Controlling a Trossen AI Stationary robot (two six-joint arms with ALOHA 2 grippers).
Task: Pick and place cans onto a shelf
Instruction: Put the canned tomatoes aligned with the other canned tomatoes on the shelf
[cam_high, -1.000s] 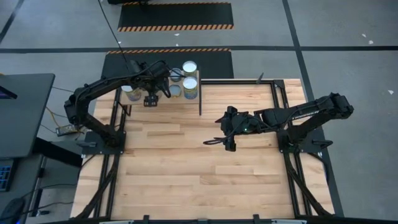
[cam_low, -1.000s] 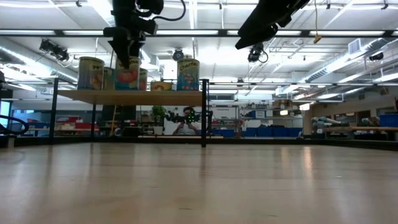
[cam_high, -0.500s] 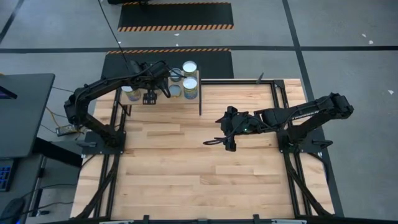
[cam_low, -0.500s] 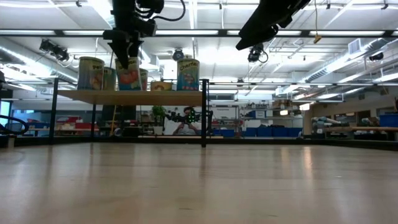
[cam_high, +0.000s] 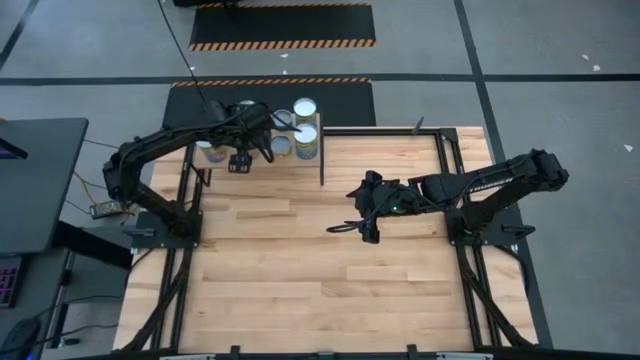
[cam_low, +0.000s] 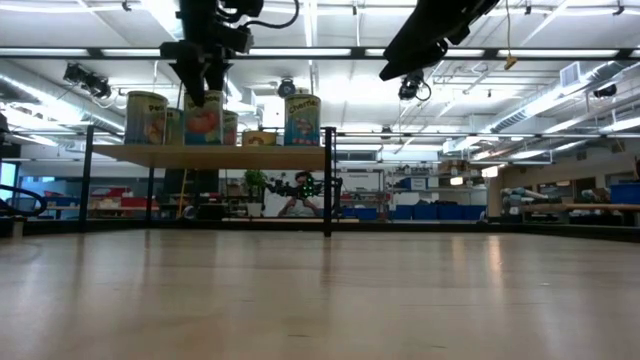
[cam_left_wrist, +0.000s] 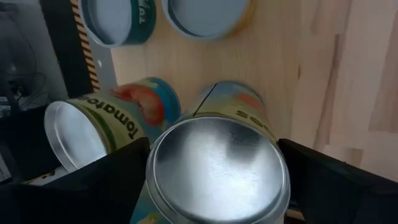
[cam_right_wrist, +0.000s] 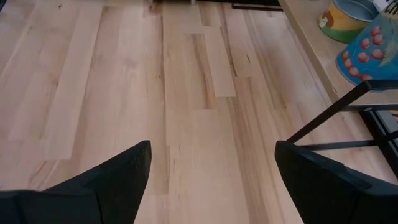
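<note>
The shelf (cam_low: 210, 155), a light board on black legs, stands at the table's far left and carries several cans (cam_high: 306, 135). My left gripper (cam_high: 240, 152) is open above the shelf. Its fingertips (cam_left_wrist: 112, 183) stand on either side of the silver top of one upright can (cam_left_wrist: 217, 168), which rests with its base on the board (cam_low: 205, 120). Another can (cam_left_wrist: 93, 130) stands right beside it. My right gripper (cam_high: 345, 228) is open and empty, raised over the middle of the table (cam_right_wrist: 205, 186).
More cans stand on the shelf's right part (cam_low: 302, 120) and left end (cam_low: 146, 117). A black shelf leg (cam_low: 328, 180) stands at the shelf's right corner. The butcher-block tabletop (cam_high: 320, 280) stretches from the shelf to the near edge.
My left gripper has gone up a little over the can on the shelf. The can has stayed upright on the board.
</note>
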